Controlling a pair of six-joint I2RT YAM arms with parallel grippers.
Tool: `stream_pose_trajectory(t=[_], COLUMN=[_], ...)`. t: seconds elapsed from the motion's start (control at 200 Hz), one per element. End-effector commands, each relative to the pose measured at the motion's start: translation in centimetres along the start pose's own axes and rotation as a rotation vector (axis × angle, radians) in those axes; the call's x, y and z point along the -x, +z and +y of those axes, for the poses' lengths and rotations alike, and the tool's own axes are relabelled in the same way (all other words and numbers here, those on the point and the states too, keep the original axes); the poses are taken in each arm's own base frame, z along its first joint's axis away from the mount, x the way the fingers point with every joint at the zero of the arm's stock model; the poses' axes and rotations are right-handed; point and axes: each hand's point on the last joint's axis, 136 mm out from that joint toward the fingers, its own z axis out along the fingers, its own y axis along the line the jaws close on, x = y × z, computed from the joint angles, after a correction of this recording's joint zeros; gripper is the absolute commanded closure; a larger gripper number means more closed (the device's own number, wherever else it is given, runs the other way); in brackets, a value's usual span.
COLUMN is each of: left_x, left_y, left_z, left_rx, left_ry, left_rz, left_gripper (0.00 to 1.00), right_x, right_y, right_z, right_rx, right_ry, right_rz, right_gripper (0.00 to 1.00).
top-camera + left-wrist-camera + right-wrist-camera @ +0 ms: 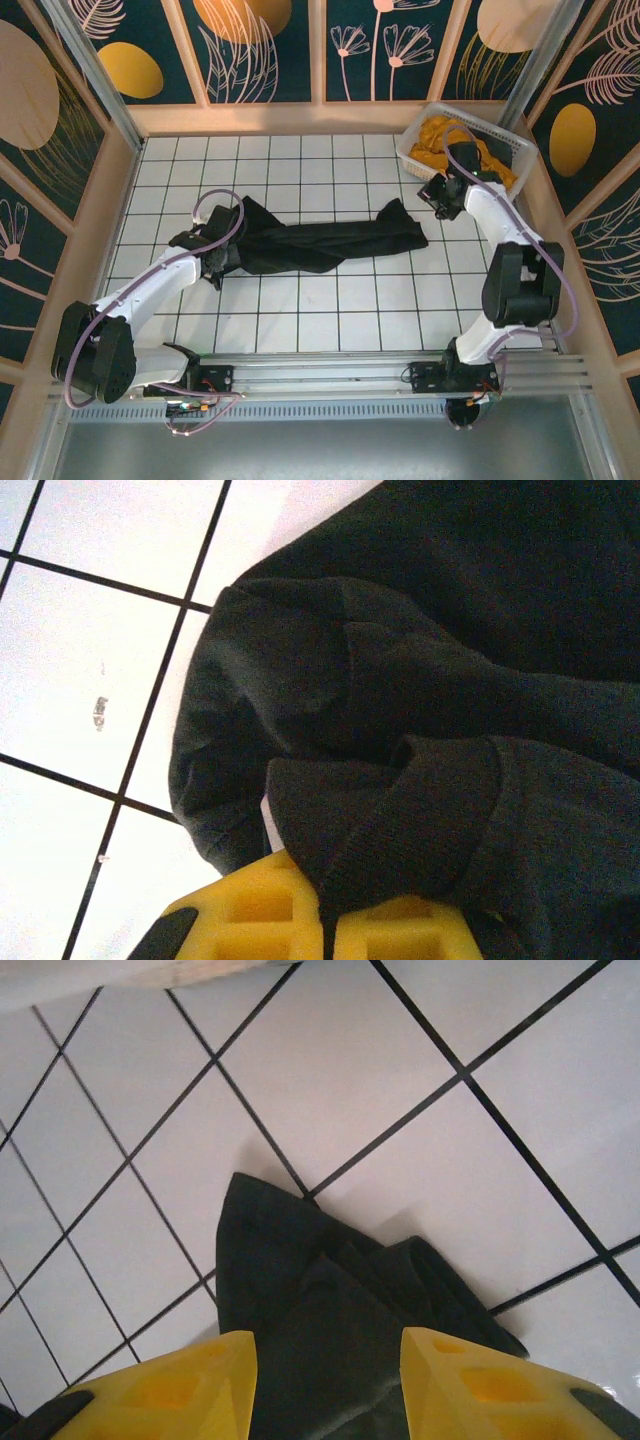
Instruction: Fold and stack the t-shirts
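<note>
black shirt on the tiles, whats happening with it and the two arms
The black t-shirt lies bunched in a long strip on the tiled table, not yet folded. The left arm has its jaws shut on the shirt's left end; the right arm holds open jaws over the right end. The mustard-yellow t-shirt sits in the white basket at the far right corner.

Bright, even light; tiles [70,660] glare in wrist views, black t-shirt [450,680] looks dim, soft.
</note>
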Motion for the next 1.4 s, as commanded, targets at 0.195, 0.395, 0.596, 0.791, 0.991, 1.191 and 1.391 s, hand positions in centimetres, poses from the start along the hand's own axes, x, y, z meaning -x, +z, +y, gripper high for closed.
stream_pose_trajectory(t=[0.195,0.395,0.596,0.791,0.991,1.191,1.391], left_x=[-0.2,0.1,0.1,1.0,4.4,11.0,17.2], left_y=[0.0,0.2,0.2,-0.9,-4.0,-9.4,-14.9], left_z=[-0.6,-1.0,-1.0,-0.8,-1.0,-1.6,0.0], left_rx=[-0.047,-0.053,-0.056,-0.055,-0.082,-0.122,-0.112], left_ry=[-0.049,-0.049,-0.060,-0.072,-0.106,-0.169,-0.266], left_rz=[0.007,0.008,0.007,-0.022,-0.101,-0.258,-0.430], left_gripper=[1.00,1.00,1.00,1.00,1.00,1.00,1.00], right_x=[-10.9,-9.0,-8.0,-8.0,-4.0,1.7,7.2], right_y=[0.9,4.2,7.7,9.4,3.4,-4.7,-11.7], right_z=[-6.0,-5.1,-4.5,-4.6,0.0,5.8,10.2], right_rx=[-0.056,-0.047,-0.072,-0.098,0.015,0.150,0.278], right_ry=[-0.094,-0.103,-0.102,-0.098,-0.097,-0.100,-0.087], right_rz=[0.089,0.095,0.129,0.161,0.011,-0.146,-0.308], right_gripper=[0.59,0.54,0.58,0.97,1.00,1.00,1.00])
